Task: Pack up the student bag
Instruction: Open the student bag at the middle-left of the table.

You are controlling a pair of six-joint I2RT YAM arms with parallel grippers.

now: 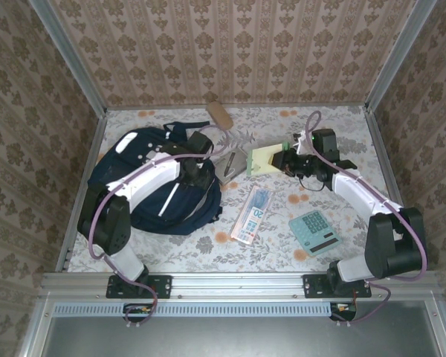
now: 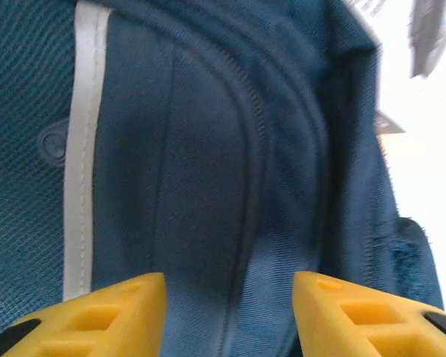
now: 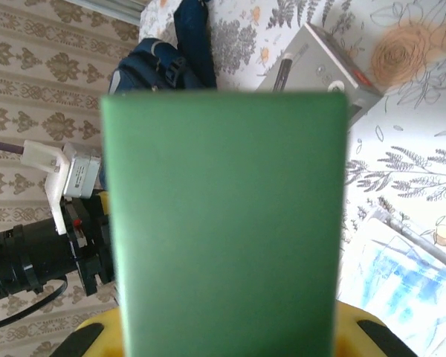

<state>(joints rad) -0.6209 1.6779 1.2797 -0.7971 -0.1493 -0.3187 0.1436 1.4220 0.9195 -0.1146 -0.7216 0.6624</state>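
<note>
Student bag (image 1: 154, 199) lies on the left half of the table (image 1: 208, 254), with the left arm across it.
Left gripper (image 2: 229, 318): jaws about half apart astride a fold of the bag's navy fabric, can't tell if it's pinched. Right gripper (image 1: 284, 161): clamped on a green pad (image 3: 223, 223), held up right of the bag, beside a grey box (image 1: 230, 168). Calculator (image 1: 314, 232) lies near the right arm.

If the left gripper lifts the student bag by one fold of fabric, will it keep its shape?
The student bag will probably sag: its fabric lies in soft folds in the left wrist view. It is the biggest item, so one pinch may lift only a flap. Pushed, it would likely crumple rather than slide.
</note>
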